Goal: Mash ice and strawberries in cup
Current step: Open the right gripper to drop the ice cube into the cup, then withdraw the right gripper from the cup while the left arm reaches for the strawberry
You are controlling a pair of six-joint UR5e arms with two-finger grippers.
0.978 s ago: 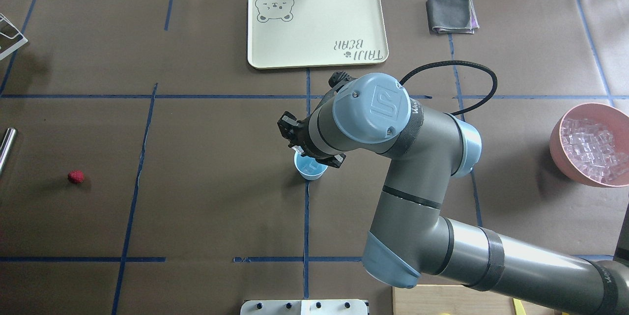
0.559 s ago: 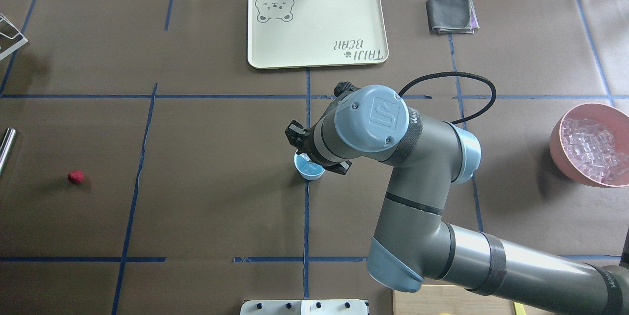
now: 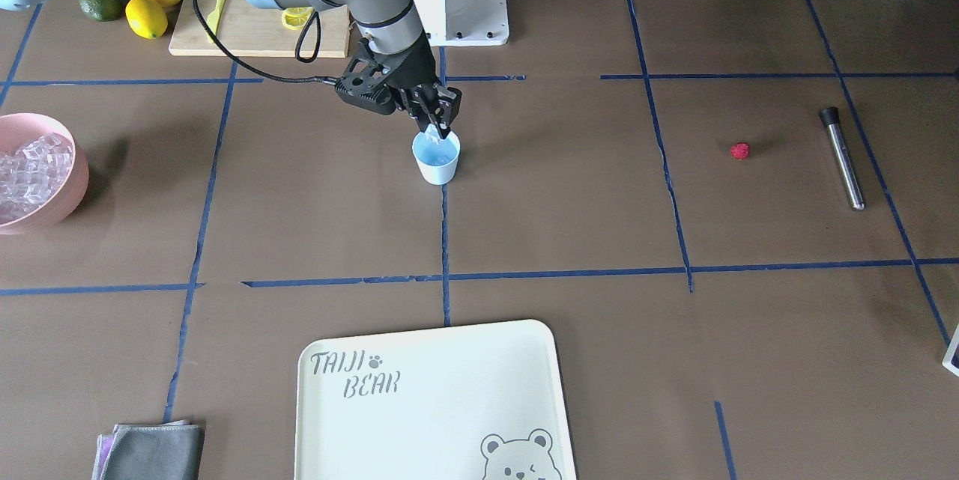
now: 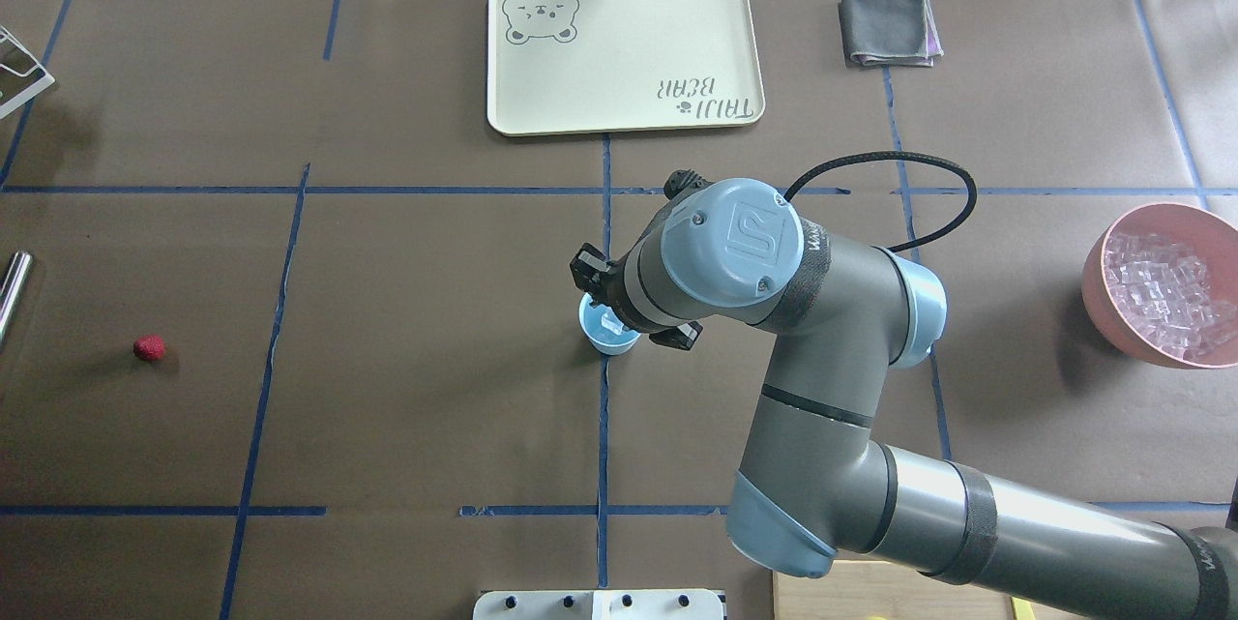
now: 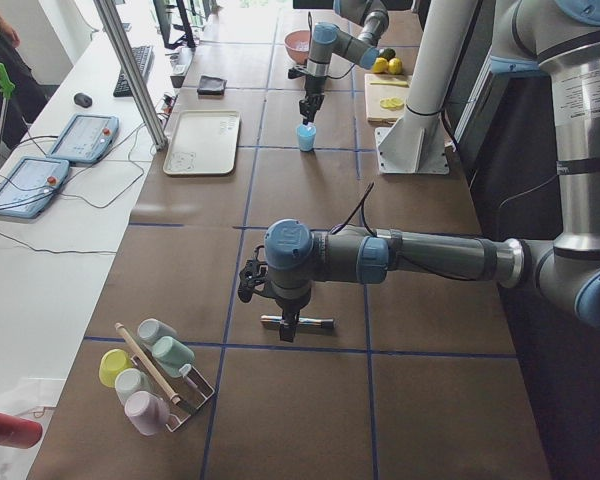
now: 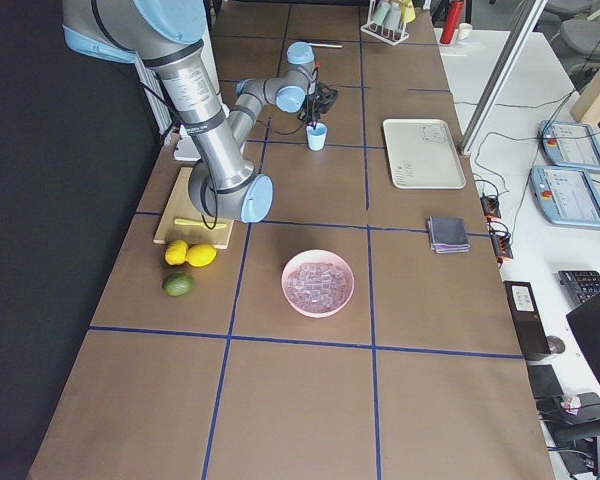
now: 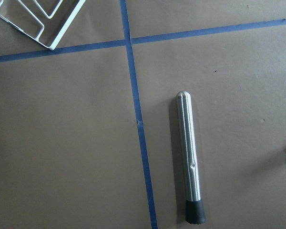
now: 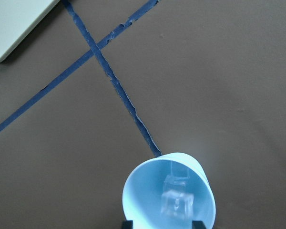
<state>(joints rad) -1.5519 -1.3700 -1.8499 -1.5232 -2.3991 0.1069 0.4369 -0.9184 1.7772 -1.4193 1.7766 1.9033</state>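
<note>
The light blue cup (image 3: 437, 159) stands upright at the table's middle on a blue tape line. My right gripper (image 3: 437, 128) hangs just over its rim, jaws apart, fingertips at the bottom edge of the right wrist view. One clear ice cube (image 8: 178, 200) sits blurred inside the cup (image 8: 143, 191), free of the fingers; it also shows in the overhead view (image 4: 607, 319). The red strawberry (image 3: 740, 151) lies alone far off on my left side (image 4: 149, 347). My left gripper (image 5: 288, 325) hovers over a steel muddler (image 7: 189, 157); I cannot tell if it is open.
A pink bowl (image 4: 1098, 281) full of ice cubes (image 4: 1161, 296) stands at the far right. A cream tray (image 4: 624, 49) and a grey cloth (image 4: 888, 28) lie at the far side. A cutting board with lemons (image 3: 153, 4) is near the robot base. A wire rack (image 7: 43, 19) stands by the muddler.
My right gripper has shifted a little to the right over the cup and come lower. The ice cube that showed at the fingertips now lies inside the cup.
</note>
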